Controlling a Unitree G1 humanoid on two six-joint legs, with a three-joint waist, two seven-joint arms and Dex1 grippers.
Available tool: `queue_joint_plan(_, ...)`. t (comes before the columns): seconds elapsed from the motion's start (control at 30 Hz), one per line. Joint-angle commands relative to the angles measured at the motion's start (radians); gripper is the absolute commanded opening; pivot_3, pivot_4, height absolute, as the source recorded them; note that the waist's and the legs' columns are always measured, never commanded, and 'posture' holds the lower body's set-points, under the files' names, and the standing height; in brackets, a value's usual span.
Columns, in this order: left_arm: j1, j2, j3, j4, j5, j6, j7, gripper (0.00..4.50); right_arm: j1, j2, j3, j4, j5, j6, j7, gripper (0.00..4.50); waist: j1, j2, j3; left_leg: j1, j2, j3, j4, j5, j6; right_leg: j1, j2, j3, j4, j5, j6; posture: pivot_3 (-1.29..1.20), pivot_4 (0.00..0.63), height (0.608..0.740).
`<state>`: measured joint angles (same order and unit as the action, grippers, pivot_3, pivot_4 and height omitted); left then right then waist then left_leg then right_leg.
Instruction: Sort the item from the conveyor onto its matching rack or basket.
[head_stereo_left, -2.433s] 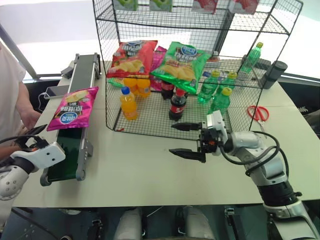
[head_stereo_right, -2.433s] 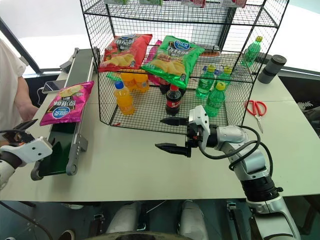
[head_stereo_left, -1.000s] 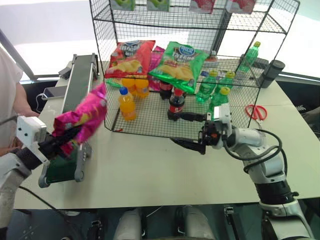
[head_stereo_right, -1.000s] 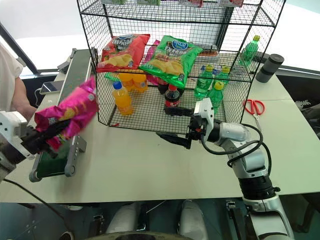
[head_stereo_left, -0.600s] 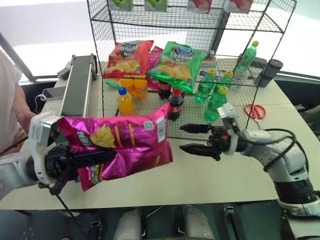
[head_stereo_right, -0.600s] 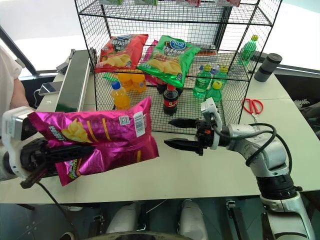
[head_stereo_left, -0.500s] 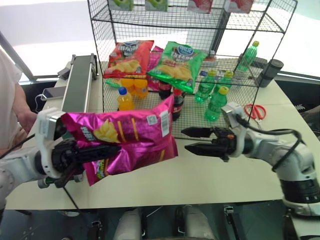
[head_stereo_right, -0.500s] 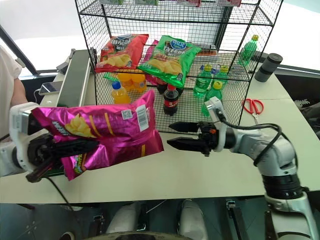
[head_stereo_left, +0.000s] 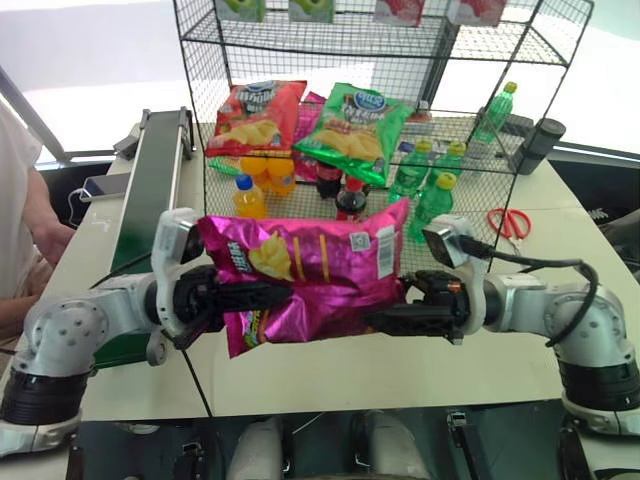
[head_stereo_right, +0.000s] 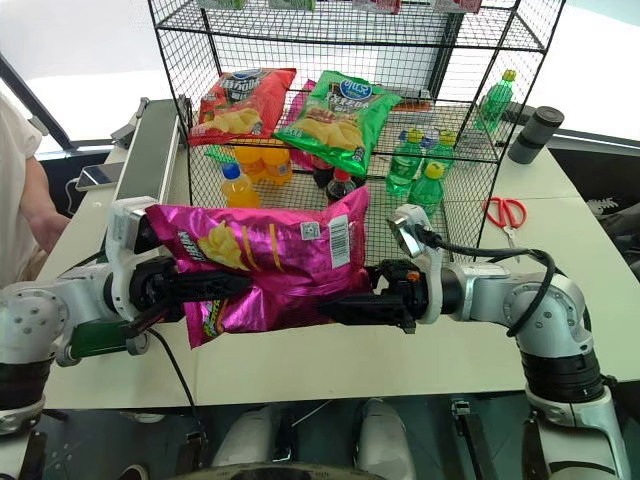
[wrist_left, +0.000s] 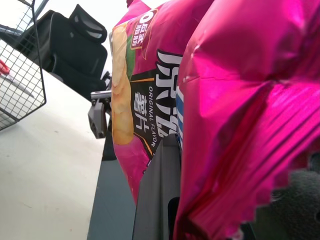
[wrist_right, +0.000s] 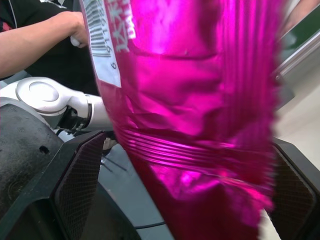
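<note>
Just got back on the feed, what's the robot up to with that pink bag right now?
The left pincer is shut on the magenta crisp bag, holding it in the air in front of the black wire rack, off the green conveyor. The right pincer is wide open with its fingers on either side of the bag's other end, not closed on it. It looks like a handover between the arms, though that's a guess.

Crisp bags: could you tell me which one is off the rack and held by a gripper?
The magenta-pink crisp bag, clamped in the left gripper; the red and green ones lie on the black wire rack.
</note>
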<state>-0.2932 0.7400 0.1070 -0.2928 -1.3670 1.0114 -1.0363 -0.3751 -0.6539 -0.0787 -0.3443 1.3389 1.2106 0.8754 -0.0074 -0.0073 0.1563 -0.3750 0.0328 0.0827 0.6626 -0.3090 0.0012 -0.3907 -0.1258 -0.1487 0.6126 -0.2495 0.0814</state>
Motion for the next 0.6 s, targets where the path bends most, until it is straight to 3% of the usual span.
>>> queue_joint_plan(0.03, -0.016, -0.007, 0.012, -0.006, 0.039, -0.023, -0.019, 0.05, 0.0, -0.01, -0.005, -0.035, 0.053, 0.017, -0.017, 4.5, 0.0, 0.0, 0.0, 0.0, 0.0, 0.0, 0.0, 0.0, 0.0, 0.0, 0.0, 0.0, 0.0, 0.0, 0.0, 0.0, 0.15, 0.74)
queue_joint_plan(0.17, -0.02, -0.045, 0.018, 0.001, 0.067, -0.047, 0.002, 0.05, 0.008, -0.018, 0.024, -0.045, 0.01, 0.016, -0.012, 4.5, 0.001, 0.0, 0.0, 0.0, 0.0, 0.0, 0.0, 0.0, 0.0, 0.0, 0.0, 0.0, 0.0, 0.0, 0.0, 0.0, 0.15, 0.74)
queue_joint_plan(0.2, -0.022, -0.056, 0.02, 0.001, 0.073, -0.051, 0.01, 0.0, 0.007, -0.017, 0.027, -0.038, 0.006, 0.015, -0.015, 4.25, 0.001, 0.0, 0.0, 0.0, 0.0, 0.0, 0.0, 0.0, 0.0, 0.0, 0.0, 0.0, 0.0, 0.0, 0.0, 0.0, 0.15, 0.74)
queue_joint_plan(0.27, -0.021, -0.068, 0.026, -0.002, 0.08, -0.052, 0.015, 0.0, 0.003, -0.016, 0.031, -0.027, -0.003, 0.011, -0.02, 3.66, 0.001, 0.0, 0.0, 0.0, 0.0, 0.0, 0.0, 0.0, 0.0, 0.0, 0.0, 0.0, 0.0, 0.0, 0.0, 0.0, 0.15, 0.74)
queue_joint_plan(0.43, -0.002, -0.067, 0.042, -0.006, 0.09, -0.05, 0.03, 0.0, 0.001, -0.031, 0.044, -0.013, -0.074, -0.021, 0.01, 1.14, 0.0, 0.0, 0.0, 0.0, 0.0, 0.0, 0.0, 0.0, 0.0, 0.0, 0.0, 0.0, 0.0, 0.0, 0.0, 0.0, 0.15, 0.74)
queue_joint_plan(0.5, -0.004, -0.069, 0.052, 0.013, 0.109, -0.054, 0.075, 0.6, 0.001, -0.03, 0.041, -0.004, -0.097, -0.04, 0.017, 0.19, 0.001, 0.0, 0.0, 0.0, 0.0, 0.0, 0.0, 0.0, 0.0, 0.0, 0.0, 0.0, 0.0, 0.0, 0.0, 0.0, 0.15, 0.74)
queue_joint_plan(0.6, 0.002, -0.057, 0.069, 0.022, 0.106, -0.044, 0.066, 1.88, 0.018, -0.041, 0.037, -0.012, -0.149, -0.081, 0.034, 0.1, 0.001, 0.0, 0.0, 0.0, 0.0, 0.0, 0.0, 0.0, 0.0, 0.0, 0.0, 0.0, 0.0, 0.0, 0.0, 0.0, 0.15, 0.74)
